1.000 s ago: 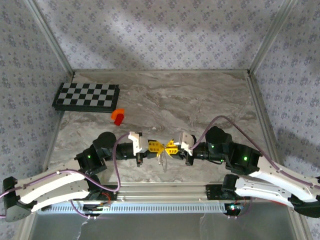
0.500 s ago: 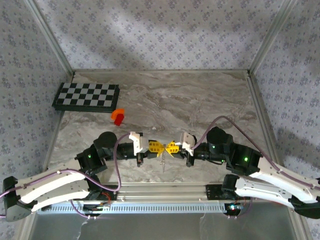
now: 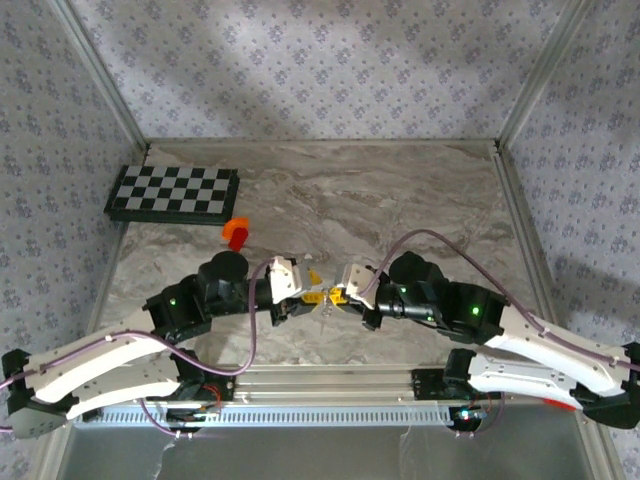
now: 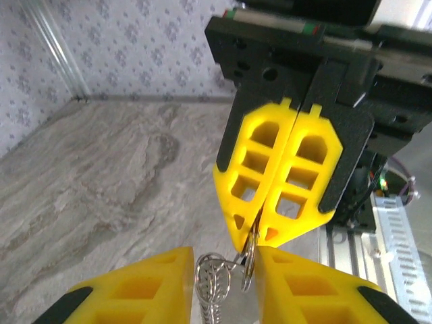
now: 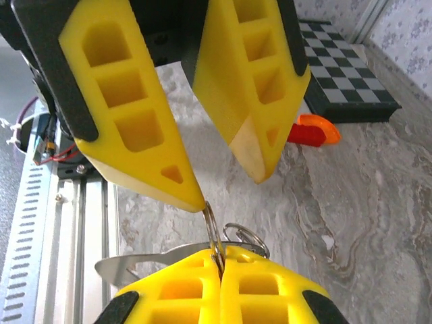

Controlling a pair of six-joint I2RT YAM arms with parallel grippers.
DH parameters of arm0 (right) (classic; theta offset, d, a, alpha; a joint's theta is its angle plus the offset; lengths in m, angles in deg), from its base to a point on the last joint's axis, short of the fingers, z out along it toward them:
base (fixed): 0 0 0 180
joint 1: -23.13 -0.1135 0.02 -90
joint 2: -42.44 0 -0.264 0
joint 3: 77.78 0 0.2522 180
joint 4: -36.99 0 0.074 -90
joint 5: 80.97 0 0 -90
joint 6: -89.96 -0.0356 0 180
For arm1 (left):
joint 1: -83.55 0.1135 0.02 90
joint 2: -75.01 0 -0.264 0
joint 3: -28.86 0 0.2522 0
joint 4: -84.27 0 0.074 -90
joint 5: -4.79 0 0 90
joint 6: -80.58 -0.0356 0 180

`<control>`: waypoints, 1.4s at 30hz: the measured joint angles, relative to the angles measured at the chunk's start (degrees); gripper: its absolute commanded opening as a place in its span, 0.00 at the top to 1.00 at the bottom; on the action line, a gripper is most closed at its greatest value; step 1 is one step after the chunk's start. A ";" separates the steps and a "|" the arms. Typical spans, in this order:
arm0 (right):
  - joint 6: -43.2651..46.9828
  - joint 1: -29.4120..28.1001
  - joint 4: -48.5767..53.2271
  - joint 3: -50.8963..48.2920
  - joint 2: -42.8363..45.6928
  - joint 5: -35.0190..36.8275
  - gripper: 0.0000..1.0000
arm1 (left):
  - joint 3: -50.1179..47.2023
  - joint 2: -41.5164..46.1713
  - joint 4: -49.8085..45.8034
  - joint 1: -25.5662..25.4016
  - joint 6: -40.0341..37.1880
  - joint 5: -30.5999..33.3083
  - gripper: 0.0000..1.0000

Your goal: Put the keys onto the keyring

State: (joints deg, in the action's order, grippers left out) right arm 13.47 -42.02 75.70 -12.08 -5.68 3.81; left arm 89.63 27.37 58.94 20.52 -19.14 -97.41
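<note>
- Our right pincer (image 5: 219, 262) is pressed fully together on the keyring (image 5: 212, 226), pinching the thin silver loop edge-on between its yellow pads (image 5: 263, 290).
- Our left pincer (image 5: 229, 190) stands partly open and holds nothing; one fingertip (image 5: 196, 199) touches the top of the loop.
- In the left wrist view, the keyring (image 4: 248, 255) and its fine chain (image 4: 212, 287) sit in the gap of the left pincer (image 4: 225, 255), with the closed right pincer (image 4: 254, 235) gripping the loop from above.
- From overhead, the left pincer (image 3: 306, 284) and right pincer (image 3: 336, 294) meet tip to tip over the near middle of the marble table (image 3: 420, 200).
- A flat silver strip (image 5: 128, 266) juts out beside our right pads; we cannot tell whether it is a key.
- An orange-red block (image 3: 237, 233) and a checkerboard (image 3: 172, 193) lie well apart from the pincers, toward the far left.
</note>
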 measured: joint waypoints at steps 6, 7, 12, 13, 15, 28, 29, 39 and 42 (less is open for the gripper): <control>0.50 -0.04 0.68 1.36 -1.88 0.50 1.00 | 0.44 -1.11 -4.22 0.00 -1.44 0.96 0.74; 0.52 -0.02 0.70 1.44 -2.12 0.52 1.00 | 0.46 -1.20 -4.55 0.00 -1.53 1.11 0.74; 0.52 -0.02 0.83 1.90 -3.28 0.33 1.00 | 0.48 -1.22 -5.18 0.00 -1.86 1.14 0.78; 0.52 -0.02 0.83 1.92 -3.54 0.31 1.00 | 0.48 -1.22 -5.16 0.00 -1.86 1.11 0.79; 0.52 -0.02 1.01 1.99 -4.00 0.24 1.00 | 0.48 -1.22 -5.16 0.00 -1.86 1.09 0.80; 0.46 0.02 1.55 2.23 -4.07 0.11 0.96 | 0.04 -1.09 -4.07 0.00 -0.81 -0.52 1.00; 0.46 0.02 1.62 2.23 -3.93 0.11 0.93 | -0.52 -0.79 -3.15 0.00 -0.31 -0.70 1.00; -1.05 0.79 -0.02 2.23 -1.07 -2.08 0.75 | -5.22 2.36 9.27 0.00 4.61 -4.48 1.00; -1.27 1.29 -0.96 2.21 0.24 -2.69 0.75 | -5.88 2.47 12.61 0.00 5.86 -5.60 1.00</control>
State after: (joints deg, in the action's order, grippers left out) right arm 12.21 -40.73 74.73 -9.87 -5.44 1.13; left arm 83.75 29.84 71.55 20.52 -13.28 -103.01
